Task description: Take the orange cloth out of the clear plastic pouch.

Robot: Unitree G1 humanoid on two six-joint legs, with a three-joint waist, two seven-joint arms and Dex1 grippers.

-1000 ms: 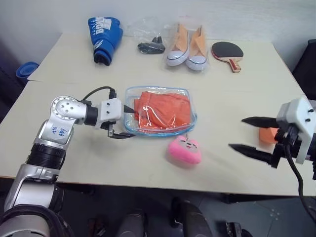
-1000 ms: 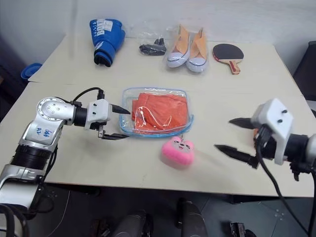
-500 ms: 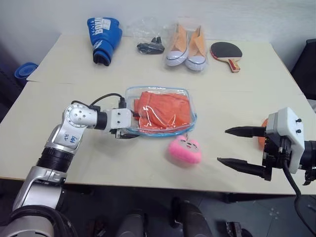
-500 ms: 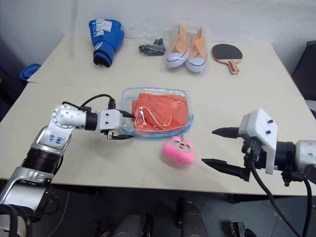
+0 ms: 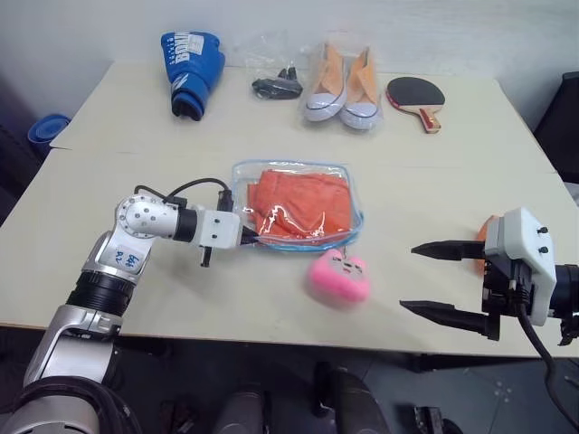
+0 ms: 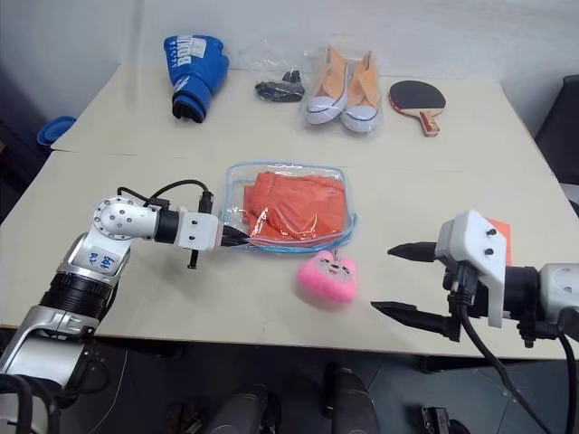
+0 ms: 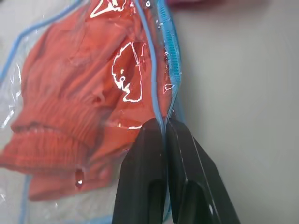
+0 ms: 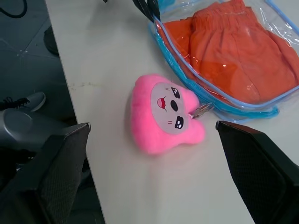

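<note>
The clear plastic pouch [image 5: 291, 165] with light blue trim lies flat at the table's middle, with the folded orange cloth [image 5: 303, 203] inside it. My left gripper [image 5: 251, 239] is at the pouch's near left corner, shut on the blue trim, as the left wrist view shows with the fingers [image 7: 145, 154] pinching the edge. A pink plush charm [image 5: 337, 276] lies at the pouch's near edge, joined to it by a small clip. My right gripper [image 5: 412, 278] hovers open to the right of the charm, its fingers apart and holding nothing.
Along the table's far edge lie a blue boxing glove [image 5: 192, 59], a thin clear bag with black items [image 5: 276, 81], orange and white sneakers [image 5: 344, 86] and a table tennis paddle [image 5: 418, 98]. A small orange block [image 6: 498, 237] sits behind my right gripper.
My left gripper has rolled and closed on the pouch's near left edge. My right gripper has sunk a little and stays open.
</note>
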